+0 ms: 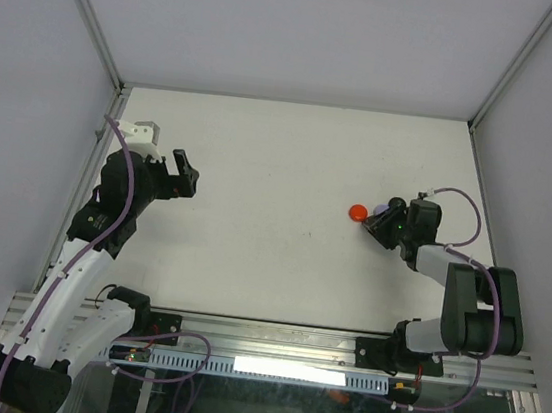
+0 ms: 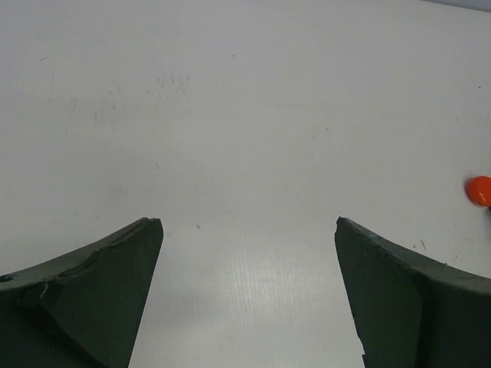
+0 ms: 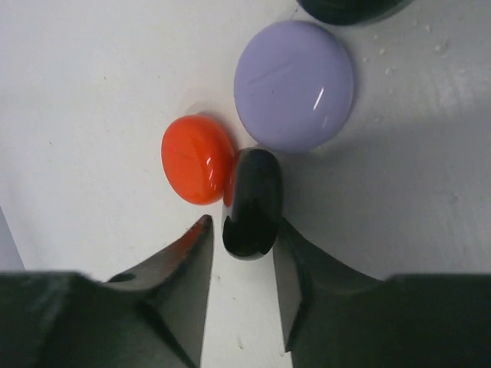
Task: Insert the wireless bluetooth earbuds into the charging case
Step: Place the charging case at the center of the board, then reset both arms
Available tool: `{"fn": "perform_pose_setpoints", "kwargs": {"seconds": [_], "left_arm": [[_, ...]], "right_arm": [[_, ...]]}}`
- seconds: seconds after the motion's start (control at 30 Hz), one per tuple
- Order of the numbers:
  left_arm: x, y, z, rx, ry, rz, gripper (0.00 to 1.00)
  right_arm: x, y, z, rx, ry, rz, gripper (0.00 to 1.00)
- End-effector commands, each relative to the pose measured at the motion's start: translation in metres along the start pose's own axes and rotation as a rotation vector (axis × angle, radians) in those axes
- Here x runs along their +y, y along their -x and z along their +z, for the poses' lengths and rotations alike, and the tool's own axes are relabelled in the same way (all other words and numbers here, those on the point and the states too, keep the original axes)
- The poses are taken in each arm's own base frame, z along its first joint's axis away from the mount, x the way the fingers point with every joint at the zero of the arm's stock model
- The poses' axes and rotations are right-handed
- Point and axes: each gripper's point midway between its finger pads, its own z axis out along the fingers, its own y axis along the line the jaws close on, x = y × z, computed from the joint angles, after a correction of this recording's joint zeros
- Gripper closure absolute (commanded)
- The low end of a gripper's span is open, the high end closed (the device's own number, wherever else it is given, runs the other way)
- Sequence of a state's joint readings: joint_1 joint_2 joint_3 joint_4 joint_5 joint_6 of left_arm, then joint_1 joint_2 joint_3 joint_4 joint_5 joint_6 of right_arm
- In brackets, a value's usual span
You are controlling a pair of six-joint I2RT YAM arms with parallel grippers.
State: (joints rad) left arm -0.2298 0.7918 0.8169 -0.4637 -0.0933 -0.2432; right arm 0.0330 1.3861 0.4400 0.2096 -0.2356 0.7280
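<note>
From above, the left gripper [image 1: 186, 175] hung over the left part of the white bench [image 1: 282, 157], its jaws spread wide with nothing between them. The right gripper [image 1: 381, 222] sat low over the right part of the bench. An orange-red glossy round case [image 1: 357, 212] lay just beyond its jaws, on the side toward the left arm and well apart from the left jaws. The right jaws hid anything else under them in this view.

At the left wrist, the left gripper [image 2: 248, 226] showed both dark jaws far apart with only bare bench [image 2: 230, 115] between and ahead of them. The orange-red case [image 2: 479, 190] was a small spot at the right edge of the picture, well off to the side of those jaws.

At the right wrist, the right gripper [image 3: 242, 230] had its jaws close together around the near end of a black glossy oblong piece [image 3: 252, 192]. The piece reached out past the jaw tips. One jaw seemed to touch it and a thin strip of bench showed beside the other, so I could not tell whether it was clamped. The orange-red case [image 3: 198, 159] lay just ahead of the jaw tips, touching the black piece on the left of the view. A lavender glossy round case [image 3: 294, 84] lay farther ahead of the tips, just beside both. A dark rounded object [image 3: 353, 8] was cut off by the top edge beyond it.
</note>
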Motion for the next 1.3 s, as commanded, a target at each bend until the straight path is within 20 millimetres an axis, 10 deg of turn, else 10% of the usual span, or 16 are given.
{"fn": "perform_pose_setpoints", "kwargs": {"seconds": [0.0, 0.57, 0.93, 1.27], "left_arm": [[-0.006, 0.008, -0.004, -0.041, -0.054, -0.013, 0.01], [-0.011, 0.024, -0.02, -0.127, -0.095, -0.066, 0.01], [-0.007, 0.06, -0.085, -0.38, -0.103, -0.038, 0.01], [0.001, 0.071, -0.115, -0.506, -0.083, -0.068, 0.01]], "right_arm": [[0.008, 0.014, 0.005, 0.01, -0.006, -0.009, 0.57], [-0.021, 0.03, -0.067, 0.069, -0.3, -0.115, 0.12], [0.075, 0.103, -0.196, -0.392, -0.064, -0.336, 0.01], [0.106, 0.109, -0.248, -0.588, -0.018, -0.483, 0.01]]}}
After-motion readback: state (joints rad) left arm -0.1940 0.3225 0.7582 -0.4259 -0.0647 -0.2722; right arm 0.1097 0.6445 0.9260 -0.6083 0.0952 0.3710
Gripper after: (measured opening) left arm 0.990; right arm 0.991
